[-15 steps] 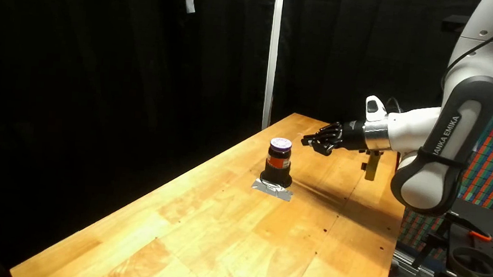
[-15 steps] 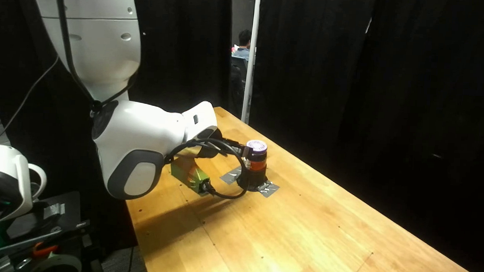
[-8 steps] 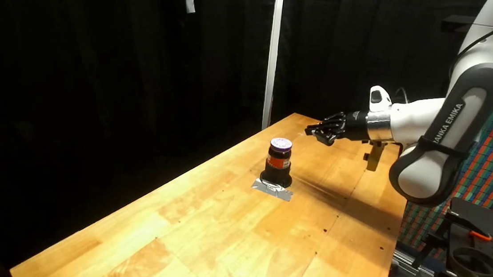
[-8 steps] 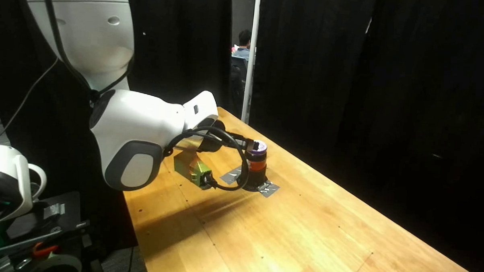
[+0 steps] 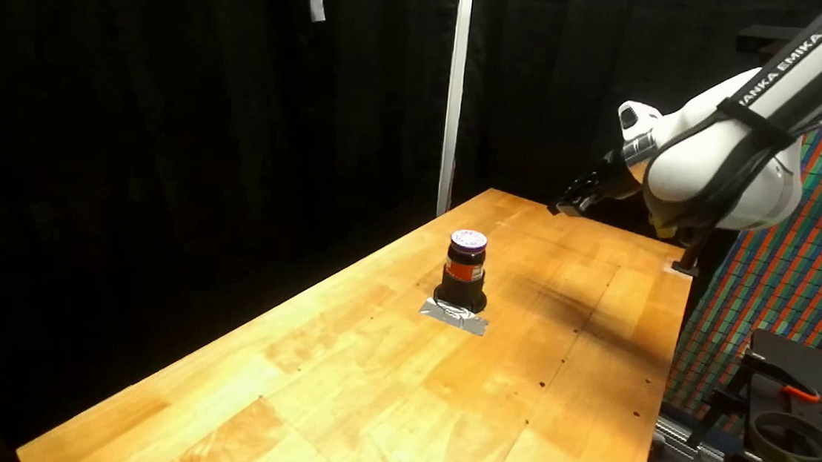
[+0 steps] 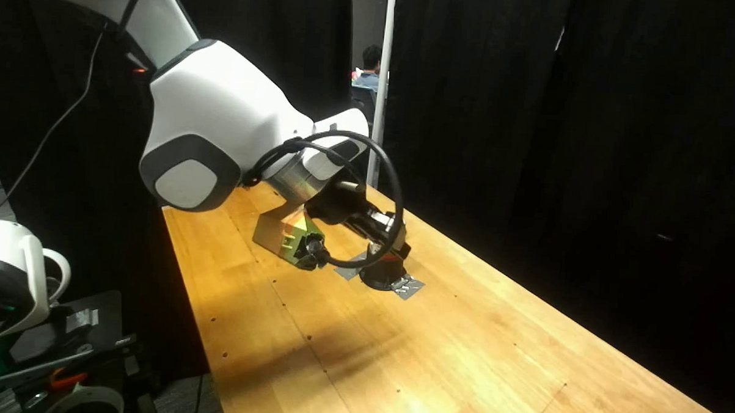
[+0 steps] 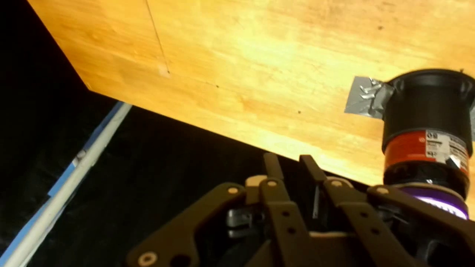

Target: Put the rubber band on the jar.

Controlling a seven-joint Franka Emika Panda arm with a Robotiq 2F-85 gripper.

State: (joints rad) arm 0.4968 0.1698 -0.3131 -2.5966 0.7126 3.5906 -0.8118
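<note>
Jar sat in black cup, 2 tape strips presumably preventing tipping; gripper gaped narrowly, holding nothing visible.

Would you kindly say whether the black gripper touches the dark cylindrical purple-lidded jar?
Apart: in an exterior view, wooden tabletop shows between gripper and jar.

In an exterior view the jar stands upright in a holder on the table, and the gripper hangs above the table, to the right of the jar and apart from it. A pole stands beyond the table; to the right, a roll of tape lies on a shelf. In an exterior view, strips of tape lie left and right of the holder, the gripper is before the jar's top, and a person is farther back, left of the pole.
</note>
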